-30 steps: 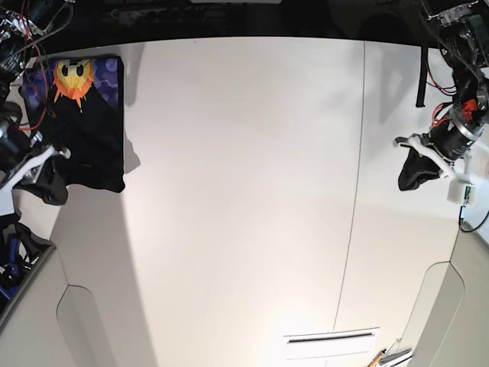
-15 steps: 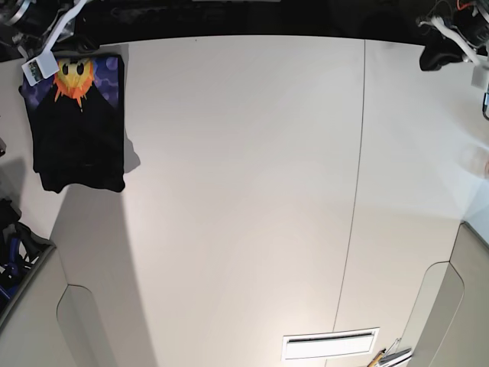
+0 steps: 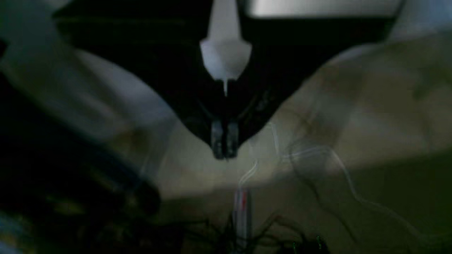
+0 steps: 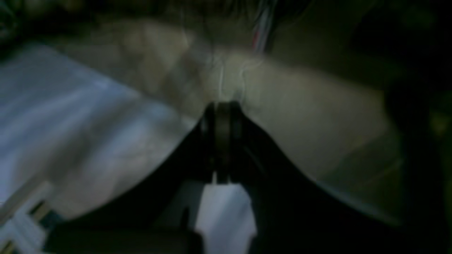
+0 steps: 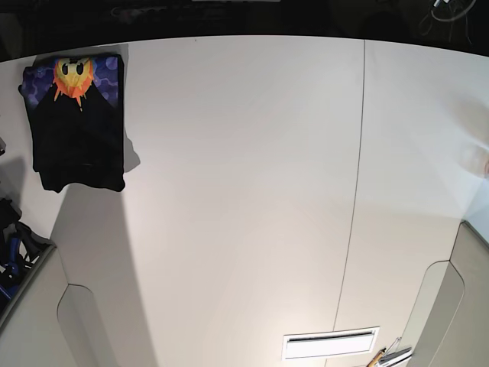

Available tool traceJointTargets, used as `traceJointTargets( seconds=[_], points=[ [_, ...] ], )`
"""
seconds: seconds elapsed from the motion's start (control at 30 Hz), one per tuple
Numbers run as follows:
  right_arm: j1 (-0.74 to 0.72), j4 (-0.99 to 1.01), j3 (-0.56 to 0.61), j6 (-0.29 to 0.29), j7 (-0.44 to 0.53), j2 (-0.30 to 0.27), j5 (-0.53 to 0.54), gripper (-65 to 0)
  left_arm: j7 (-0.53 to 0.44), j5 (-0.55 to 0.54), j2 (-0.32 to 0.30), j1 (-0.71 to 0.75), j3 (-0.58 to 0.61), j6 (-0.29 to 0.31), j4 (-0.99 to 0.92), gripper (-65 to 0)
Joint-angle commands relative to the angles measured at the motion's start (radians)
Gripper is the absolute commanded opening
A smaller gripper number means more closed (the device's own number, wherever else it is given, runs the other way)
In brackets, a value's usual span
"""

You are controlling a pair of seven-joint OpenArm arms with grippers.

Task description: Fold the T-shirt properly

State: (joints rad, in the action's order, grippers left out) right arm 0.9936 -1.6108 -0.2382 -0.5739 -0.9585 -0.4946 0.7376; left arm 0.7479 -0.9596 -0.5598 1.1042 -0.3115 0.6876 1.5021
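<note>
White counter (image 5: 244, 199) is filling nearly the whole base view, with a thin seam running near to far down its right part and dark space lying beyond the far edge. You are looking at a surface with neither arm over it; both arms are sitting outside that view.

At the far left corner the T-shirt (image 5: 76, 122) is lying as a compact folded rectangle, flat on the counter, its orange-yellow sun face on a purple-blue patch showing at the far end and plain black cloth nearer. It is resting square to the counter's edges, which I take to mean the folding is done and the bundle is parked out of the working area, well apart from everything else.

Along the near edge, toward the right, a slotted vent (image 5: 330, 342) is sitting in the counter.

In the right wrist view, badly blurred, the right pincer (image 4: 222, 116) is showing its jaws pressed together with nothing between them, over a pale blurred background with wires. In the left wrist view, equally blurred, the left pincer (image 3: 224, 144) is likewise closed and empty, above loose cables. You are probably holding both shut because no cloth is left to grasp; the blur suggests fast camera motion.
</note>
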Motion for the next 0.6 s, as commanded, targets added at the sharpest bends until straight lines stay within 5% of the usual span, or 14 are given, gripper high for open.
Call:
traceJointTargets(
  seconds=[0.0, 0.23, 0.4, 0.47, 0.57],
  points=[
    [-0.01, 0.064, 0.036, -0.002, 0.044, -0.026, -0.015, -65.0, -0.06, 0.015, -0.024, -0.004, 0.043, 0.011, -0.064, -65.0],
    [-0.227, 0.636, 0.309, 0.002, 0.382, -0.046, -0.188, -65.0, -0.444, 0.188, -0.024, -0.22, 0.367, 0.011, -0.499, -65.0],
    [-0.441, 0.914, 0.453, 0.002, 0.686, 0.002, -0.27, -65.0, -0.636, 0.373, 0.058, -0.452, 0.518, 0.009, -0.651, -65.0],
    [-0.532, 0.969, 0.486, 0.011, 0.724, 0.042, -0.297, -65.0, -0.656, 0.431, 0.106, -0.545, 0.551, -0.03, -0.688, -65.0],
    [-0.652, 1.011, 0.506, 0.113, 0.735, 0.123, -0.32, -65.0, -0.671, 0.505, 0.182, -0.669, 0.574, -0.151, -0.734, -65.0]
  ],
)
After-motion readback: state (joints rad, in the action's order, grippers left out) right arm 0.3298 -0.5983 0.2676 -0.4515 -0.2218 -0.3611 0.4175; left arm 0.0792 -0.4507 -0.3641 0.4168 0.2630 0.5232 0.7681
